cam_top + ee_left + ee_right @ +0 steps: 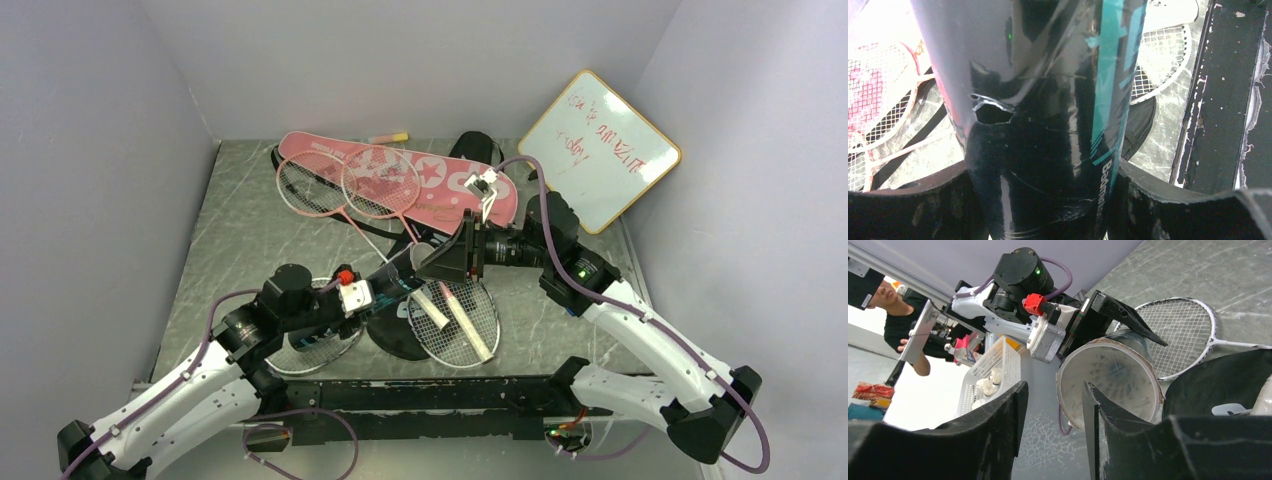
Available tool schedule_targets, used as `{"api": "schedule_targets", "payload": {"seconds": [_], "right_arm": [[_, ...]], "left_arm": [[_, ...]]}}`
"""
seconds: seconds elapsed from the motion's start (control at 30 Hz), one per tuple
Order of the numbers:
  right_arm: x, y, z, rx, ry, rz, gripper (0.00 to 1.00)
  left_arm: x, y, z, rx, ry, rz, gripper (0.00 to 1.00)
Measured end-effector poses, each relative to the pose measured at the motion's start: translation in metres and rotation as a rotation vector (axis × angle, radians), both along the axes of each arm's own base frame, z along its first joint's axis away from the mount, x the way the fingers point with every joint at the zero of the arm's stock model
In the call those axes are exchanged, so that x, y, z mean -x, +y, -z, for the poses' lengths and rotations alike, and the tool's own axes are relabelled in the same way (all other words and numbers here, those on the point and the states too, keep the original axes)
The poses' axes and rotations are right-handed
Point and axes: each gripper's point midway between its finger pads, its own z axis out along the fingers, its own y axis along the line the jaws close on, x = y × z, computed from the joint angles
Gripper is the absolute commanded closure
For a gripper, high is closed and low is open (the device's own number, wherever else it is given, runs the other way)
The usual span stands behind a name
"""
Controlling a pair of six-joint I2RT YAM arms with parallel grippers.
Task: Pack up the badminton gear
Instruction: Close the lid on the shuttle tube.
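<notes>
The dark glossy tube [402, 284] with a teal stripe is up off the grey marbled tabletop [250, 240]. Your left tool [1045, 192] has it clenched round the body, a finger pressed to each side, and its open mouth faces your right tool [1054, 405]. That right tool is released, with its jaws parted and nothing between them, and one finger sits just in front of the tube's rim. You look to be at the shuttlecock-loading step, though you cannot tell whether any lies inside the pale bore. Next you likely need to swing the right tool away for a shuttlecock, holding the left grip firm so the mouth does not wander. Your left forearm reaches low toward the centre. Your right arm folds at the elbow, wrist turned to point along the tube, above the white-framed racket [455, 320]. The pink-framed rackets [380, 182] lie on the pink fabric racket cover [445, 190], not yet packed.
</notes>
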Motion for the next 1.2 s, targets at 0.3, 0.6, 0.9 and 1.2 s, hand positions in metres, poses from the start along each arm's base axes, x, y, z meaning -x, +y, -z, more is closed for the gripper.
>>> {"api": "schedule_targets", "payload": {"seconds": [0.3,0.6,0.9,1.2], "right_arm": [[0.001,0.003,-0.002,-0.008,-0.009,-0.009,0.5],[-0.007,-0.002,-0.011,0.018,-0.037,0.058,0.55],[-0.018,-0.006,-0.009,0.046,-0.047,0.132,1.0],[-0.022,-0.008,0.002,0.089,-0.041,0.154,1.0]], "left_arm": [[0.001,0.001,0.002,-0.005,0.005,0.0,0.64],[-0.001,-0.001,-0.002,0.007,-0.008,0.001,0.64],[-0.001,-0.001,-0.004,0.013,-0.014,0.001,0.64],[-0.001,-0.001,-0.004,0.013,-0.014,0.002,0.64]]}}
